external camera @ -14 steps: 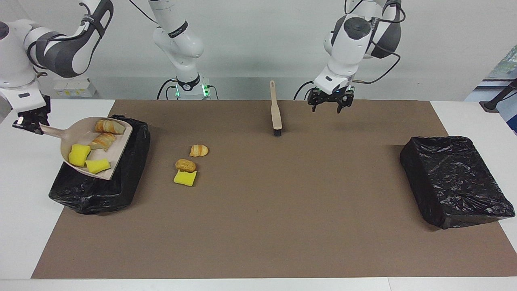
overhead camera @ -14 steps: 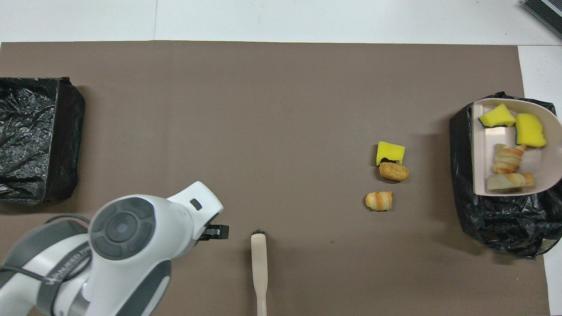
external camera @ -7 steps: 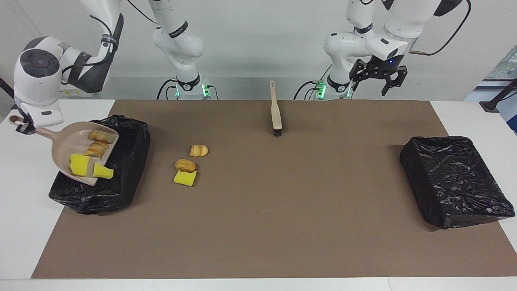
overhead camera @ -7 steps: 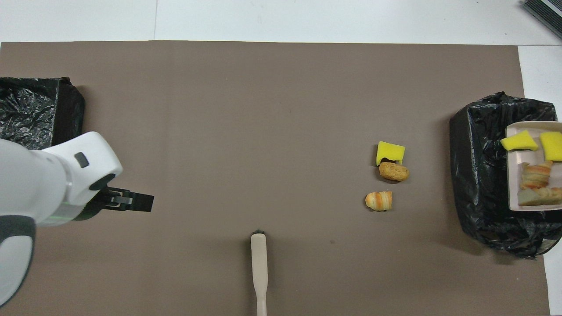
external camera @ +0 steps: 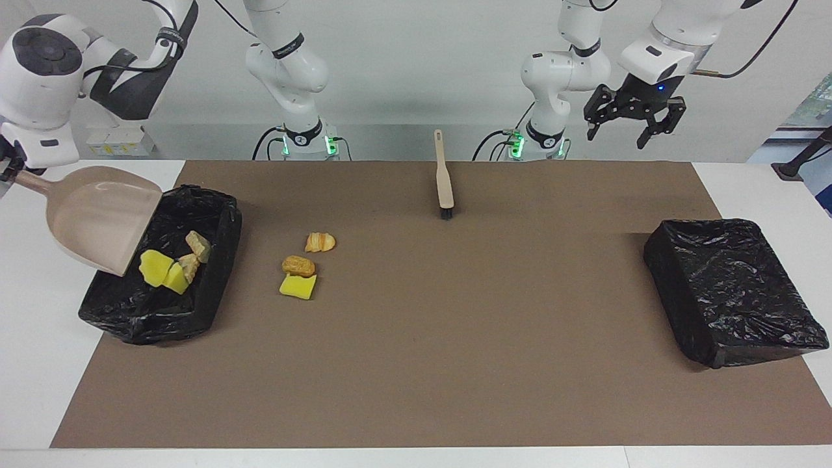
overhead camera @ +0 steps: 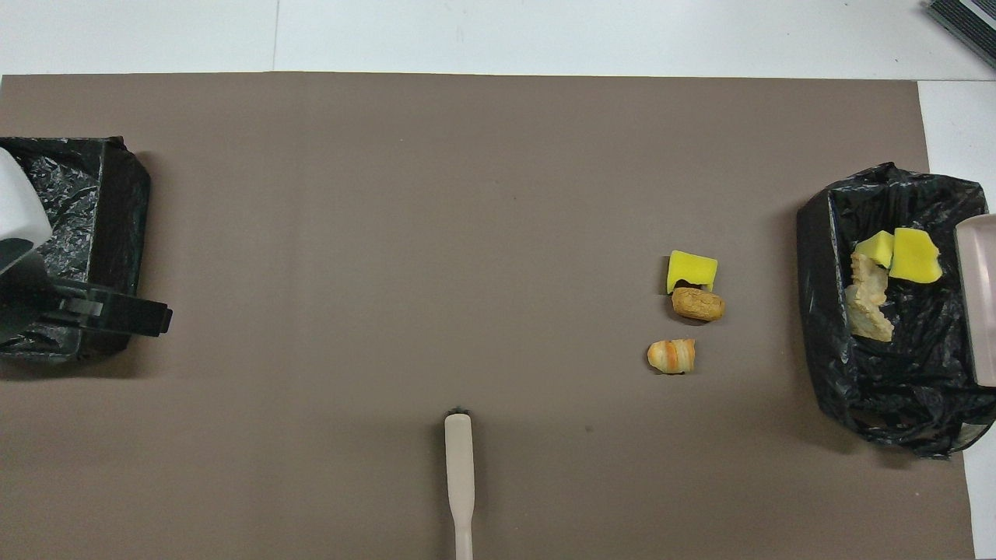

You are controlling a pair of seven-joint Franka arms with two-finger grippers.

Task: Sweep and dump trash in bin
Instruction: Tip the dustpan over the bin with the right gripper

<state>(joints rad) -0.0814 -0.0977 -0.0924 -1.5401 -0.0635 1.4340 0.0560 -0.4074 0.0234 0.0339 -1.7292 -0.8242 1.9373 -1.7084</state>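
The right gripper (external camera: 10, 170) is clamped shut on the beige dustpan (external camera: 97, 218) handle, the pan tipped steeply over the black-lined bin (external camera: 214, 260) at the right arm's end. Two yellow sponge chunks (external camera: 159, 272) and two pastry pieces (external camera: 195, 250) lie inside it. One sponge (external camera: 298, 286) and two pastries (external camera: 309, 253) lie on the brown mat (external camera: 455, 325) beside that bin. The left gripper (external camera: 627, 123) hangs empty, fingers spread wide, above the table edge

table (external camera: 39, 364) | brown mat (external camera: 422, 357) | on mat: two black bins (external camera: 731, 292) (external camera: 162, 305), brush (external camera: 444, 179), three scraps (external camera: 300, 265)
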